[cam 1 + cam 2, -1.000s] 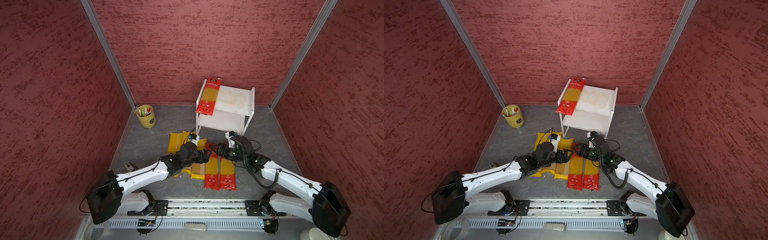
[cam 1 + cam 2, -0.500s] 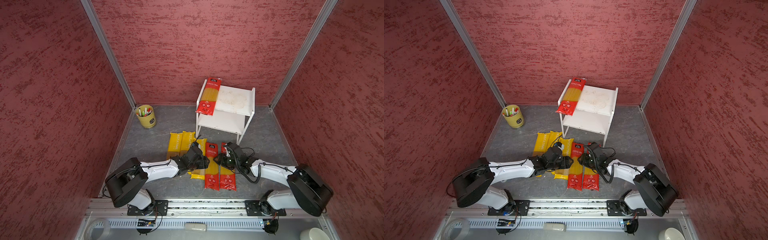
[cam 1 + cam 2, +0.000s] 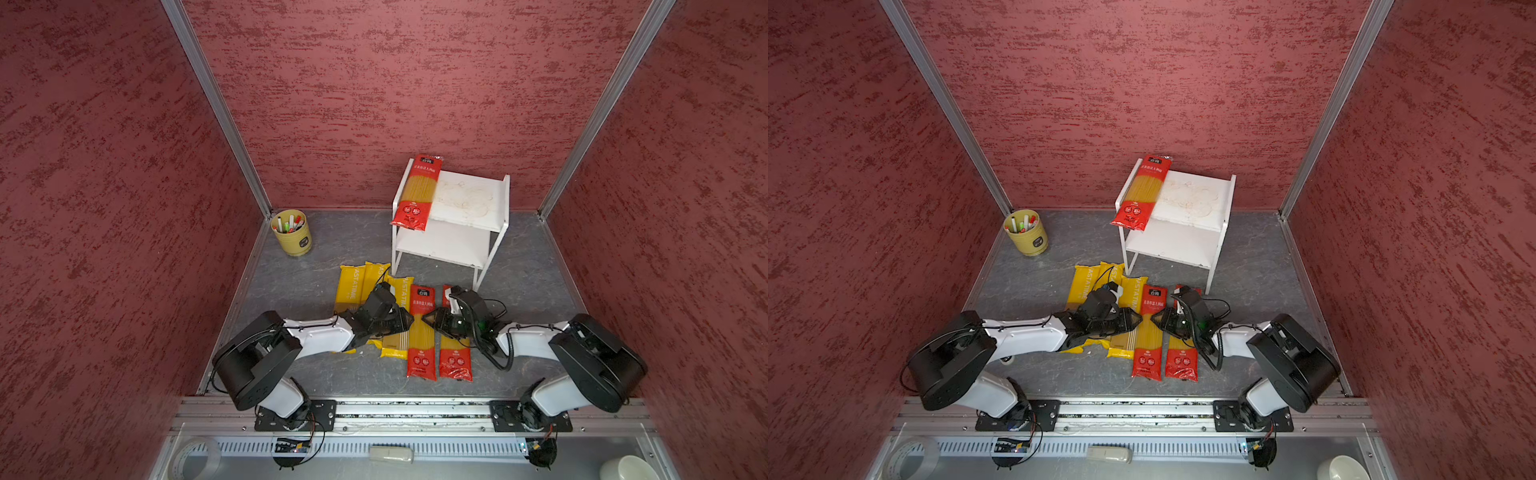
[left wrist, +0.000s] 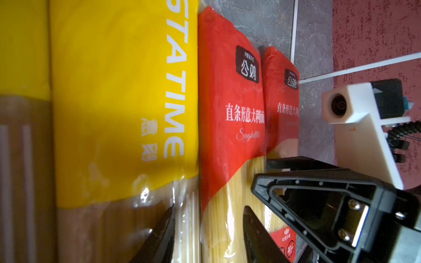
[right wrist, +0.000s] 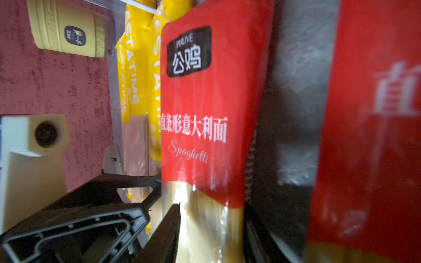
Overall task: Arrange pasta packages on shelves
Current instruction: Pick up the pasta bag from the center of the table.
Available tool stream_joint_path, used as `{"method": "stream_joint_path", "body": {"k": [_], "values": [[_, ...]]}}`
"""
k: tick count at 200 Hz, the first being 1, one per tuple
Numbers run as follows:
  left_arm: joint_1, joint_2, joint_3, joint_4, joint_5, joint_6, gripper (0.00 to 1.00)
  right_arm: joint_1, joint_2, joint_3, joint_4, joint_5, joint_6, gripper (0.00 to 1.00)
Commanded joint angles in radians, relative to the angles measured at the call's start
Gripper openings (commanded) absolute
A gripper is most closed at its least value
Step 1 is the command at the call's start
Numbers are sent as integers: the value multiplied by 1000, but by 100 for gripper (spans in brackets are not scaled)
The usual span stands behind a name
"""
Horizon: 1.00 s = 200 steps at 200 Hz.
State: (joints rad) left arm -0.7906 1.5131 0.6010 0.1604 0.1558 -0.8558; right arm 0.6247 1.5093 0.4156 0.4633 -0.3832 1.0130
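Down on the grey floor (image 3: 299, 291), the left pincer (image 3: 406, 322) and the right pincer (image 3: 428, 319) were at the clear middle of a red spaghetti bag (image 3: 422, 353). Each had a finger on either side of it, but nobody could tell if they squeezed. Yellow bags (image 3: 353, 282) lay beside it. Another red bag (image 3: 417, 193) lay on the white rack (image 3: 469, 199).

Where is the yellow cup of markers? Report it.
In both top views the yellow cup of markers stands in the far left corner of the grey floor, left of the white two-tier rack.
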Motion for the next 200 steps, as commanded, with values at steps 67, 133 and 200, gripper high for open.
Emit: {"method": "stream_joint_path", "body": {"k": [67, 133, 200], "values": [[21, -36, -12, -6, 0, 9, 47, 12, 12, 31, 24, -23, -32, 33], [103, -150, -5, -26, 40, 61, 50, 23, -6, 39, 146, -77, -14, 13], [224, -424, -44, -107, 57, 121, 60, 72, -137, 71, 111, -42, -106, 6]]}}
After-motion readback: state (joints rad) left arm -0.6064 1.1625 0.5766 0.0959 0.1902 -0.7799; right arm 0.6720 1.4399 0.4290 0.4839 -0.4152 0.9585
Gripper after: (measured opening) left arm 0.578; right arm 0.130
